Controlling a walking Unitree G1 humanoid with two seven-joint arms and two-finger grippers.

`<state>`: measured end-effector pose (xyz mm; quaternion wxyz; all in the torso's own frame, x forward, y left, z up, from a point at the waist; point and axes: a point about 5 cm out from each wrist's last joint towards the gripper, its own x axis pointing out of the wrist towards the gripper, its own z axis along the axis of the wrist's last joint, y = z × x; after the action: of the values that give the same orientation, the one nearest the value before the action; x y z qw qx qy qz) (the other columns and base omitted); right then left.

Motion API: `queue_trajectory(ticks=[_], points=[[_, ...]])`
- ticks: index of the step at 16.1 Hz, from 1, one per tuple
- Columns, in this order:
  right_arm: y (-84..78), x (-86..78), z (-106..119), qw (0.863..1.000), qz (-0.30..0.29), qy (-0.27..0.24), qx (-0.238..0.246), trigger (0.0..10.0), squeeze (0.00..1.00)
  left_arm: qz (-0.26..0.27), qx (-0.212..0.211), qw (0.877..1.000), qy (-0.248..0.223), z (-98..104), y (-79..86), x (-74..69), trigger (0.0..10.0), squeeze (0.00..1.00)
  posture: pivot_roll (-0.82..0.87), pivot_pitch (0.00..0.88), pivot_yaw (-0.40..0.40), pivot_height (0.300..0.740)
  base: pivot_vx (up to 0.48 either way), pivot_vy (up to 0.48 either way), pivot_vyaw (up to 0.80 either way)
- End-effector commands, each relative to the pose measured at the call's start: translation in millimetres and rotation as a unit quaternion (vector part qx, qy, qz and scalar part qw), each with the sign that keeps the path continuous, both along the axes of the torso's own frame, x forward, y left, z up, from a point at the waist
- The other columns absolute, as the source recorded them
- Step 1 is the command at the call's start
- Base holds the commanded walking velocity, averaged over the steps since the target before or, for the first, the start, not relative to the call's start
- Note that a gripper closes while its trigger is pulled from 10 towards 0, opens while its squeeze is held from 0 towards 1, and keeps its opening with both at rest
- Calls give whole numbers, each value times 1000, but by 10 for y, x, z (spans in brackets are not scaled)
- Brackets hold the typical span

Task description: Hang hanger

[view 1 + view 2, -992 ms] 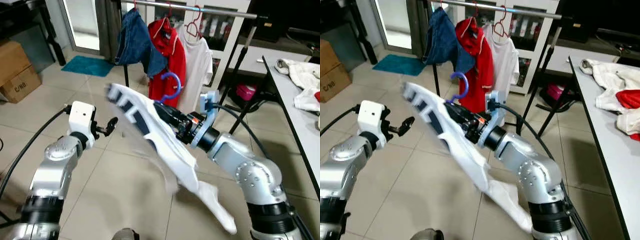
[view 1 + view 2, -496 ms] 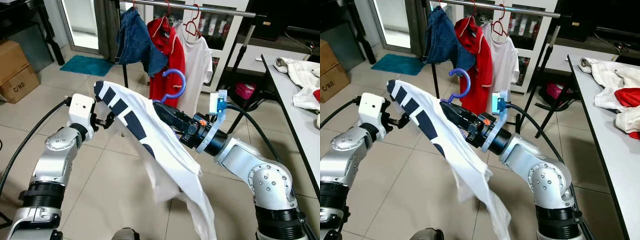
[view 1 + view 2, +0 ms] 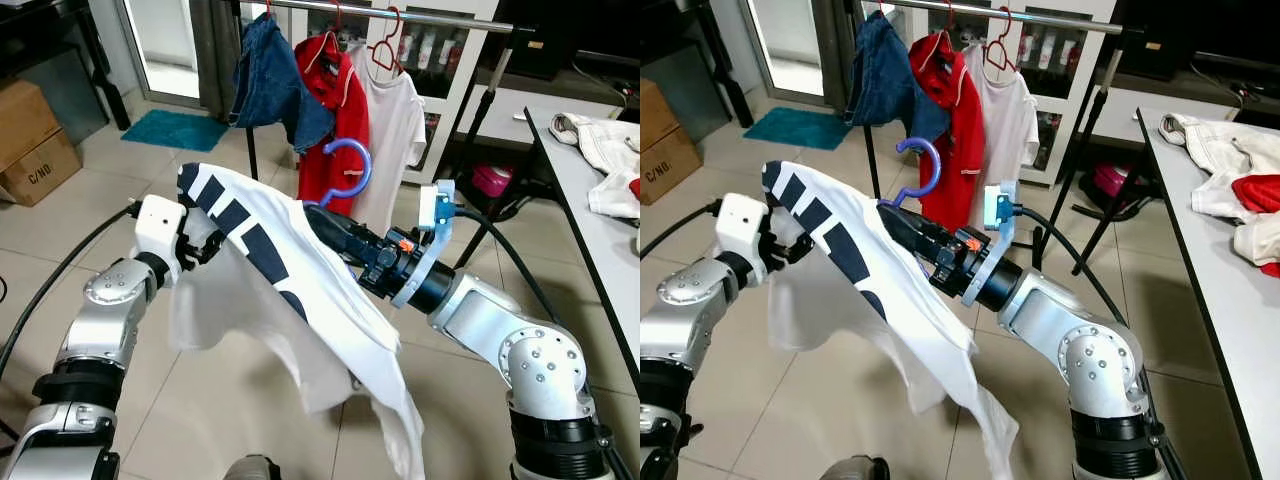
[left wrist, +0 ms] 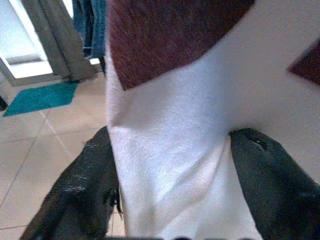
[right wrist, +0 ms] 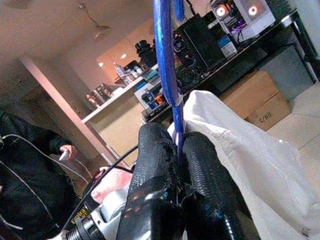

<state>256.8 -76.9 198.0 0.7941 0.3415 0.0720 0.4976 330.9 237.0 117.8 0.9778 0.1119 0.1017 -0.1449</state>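
A blue hanger [image 3: 345, 172] carries a white shirt with dark navy stripes [image 3: 290, 290]. My right gripper [image 3: 318, 218] is shut on the hanger's stem, just below the hook; its black fingers [image 5: 200, 170] pinch the blue stem [image 5: 165, 75] in the right wrist view. My left gripper [image 3: 200, 243] is open at the shirt's left shoulder, with white cloth [image 4: 170, 165] loose between its black fingers [image 4: 82, 185]. The shirt hangs in mid air between both arms. The clothes rail [image 3: 400, 17] runs across the top, behind and above the hanger.
On the rail hang blue jeans [image 3: 270, 80], a red shirt [image 3: 335, 100] and a white T-shirt [image 3: 395, 125]. A grey table [image 3: 590, 220] with piled clothes [image 3: 610, 150] stands at the right. Cardboard boxes [image 3: 35, 140] sit at the left. A person [image 5: 30, 165] appears in the right wrist view.
My left gripper now has the shirt's left shoulder between its open fingers. The cloth below has spread and hangs wider. The right gripper and hanger have hardly moved.
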Motion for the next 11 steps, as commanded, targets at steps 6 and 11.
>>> queue_trajectory(ticks=[6, 11], points=[[-19, -37, 72, 1000, -5, -15, 3, 10000, 0, -39, 15, 999, -9, -1, -162, 36, 0, 0, -33, 0, 15, 740, 0, 0, 0], [-17, -36, 76, 1000, -3, -16, 1, 10000, 0, -39, 19, 999, -9, -34, -164, 30, 0, 0, -33, 0, 15, 740, 0, 0, 0]])
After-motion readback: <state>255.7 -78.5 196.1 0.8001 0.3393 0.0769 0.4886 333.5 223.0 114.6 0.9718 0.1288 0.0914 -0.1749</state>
